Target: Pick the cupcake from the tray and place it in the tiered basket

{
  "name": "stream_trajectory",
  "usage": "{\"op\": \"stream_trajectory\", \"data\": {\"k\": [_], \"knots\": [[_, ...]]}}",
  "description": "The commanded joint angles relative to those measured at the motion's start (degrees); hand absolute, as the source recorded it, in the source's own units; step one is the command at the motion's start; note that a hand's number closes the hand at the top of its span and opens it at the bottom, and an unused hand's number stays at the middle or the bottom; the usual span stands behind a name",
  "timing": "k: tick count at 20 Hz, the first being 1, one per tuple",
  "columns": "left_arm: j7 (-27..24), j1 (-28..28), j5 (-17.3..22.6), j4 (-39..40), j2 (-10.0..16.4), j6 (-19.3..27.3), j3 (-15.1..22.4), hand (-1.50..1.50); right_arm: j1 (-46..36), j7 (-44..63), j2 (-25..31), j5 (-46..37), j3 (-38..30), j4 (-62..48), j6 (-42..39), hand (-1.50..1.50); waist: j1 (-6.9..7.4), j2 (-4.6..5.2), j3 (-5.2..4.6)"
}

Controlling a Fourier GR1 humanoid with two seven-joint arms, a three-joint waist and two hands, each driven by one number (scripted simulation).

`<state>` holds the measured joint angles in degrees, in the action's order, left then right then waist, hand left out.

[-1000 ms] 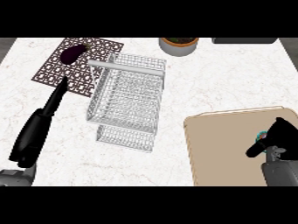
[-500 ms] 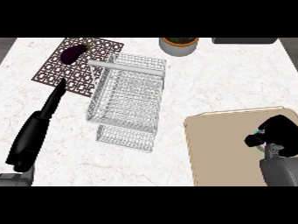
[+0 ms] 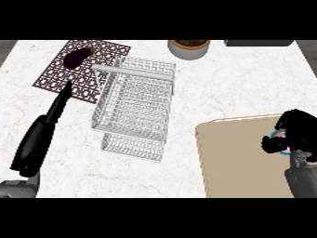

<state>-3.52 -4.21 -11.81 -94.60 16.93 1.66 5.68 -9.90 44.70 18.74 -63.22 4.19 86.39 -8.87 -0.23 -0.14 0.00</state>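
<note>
Right hand (image 3: 303, 135) curled round the cupcake (image 3: 277, 137) on the tray (image 3: 236, 158).
The cupcake sits at the tray's right side, mostly hidden inside the curled fingers, with a sliver showing at their left. The basket (image 3: 135, 109) lies well apart, leftward and farther from the robot. Left hand (image 3: 41, 135), fingers straight, left of the basket.

One tiered wire basket (image 3: 136, 109), one tray (image 3: 236, 160), one cupcake (image 3: 280, 135), one patterned mat (image 3: 100, 55), one aubergine (image 3: 77, 57), one pot (image 3: 189, 49)
</note>
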Motion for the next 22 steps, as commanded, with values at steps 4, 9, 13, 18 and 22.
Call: {"op": "stream_trajectory", "data": {"k": [4, 9, 13, 18, 22], "knots": [[0.1, 0.0, 0.8, -0.1, 0.4, -1.1, -1.1, 0.00, 5.9, -26.1, 9.1, 8.3, 1.2, 5.9, 2.3, 1.50, -0.47, -0.07, 0.04], [0.3, 1.7, 1.1, -1.9, 0.7, -0.9, -2.5, 0.00, 4.7, -28.5, 12.6, 23.2, -10.4, 17.2, -6.5, 1.50, -0.78, -0.36, -0.04], [1.3, -0.2, -1.1, -0.6, -0.2, -0.8, -0.6, 0.00, 4.3, -28.2, 8.7, 32.9, -13.1, 23.6, -9.9, 1.50, -0.97, -0.23, -0.03], [0.0, 1.3, -1.2, -1.8, -1.4, -0.9, -0.2, 0.00, -3.5, -22.2, 10.7, 35.1, -13.6, 32.5, -14.8, 1.50, -0.01, -0.04, -0.05], [-0.2, 1.5, -2.6, -1.9, -2.6, -0.7, 0.5, 0.00, -11.7, -16.9, 9.9, 39.9, -14.9, 32.2, -17.5, 1.50, 0.44, 0.06, -0.05]]}}
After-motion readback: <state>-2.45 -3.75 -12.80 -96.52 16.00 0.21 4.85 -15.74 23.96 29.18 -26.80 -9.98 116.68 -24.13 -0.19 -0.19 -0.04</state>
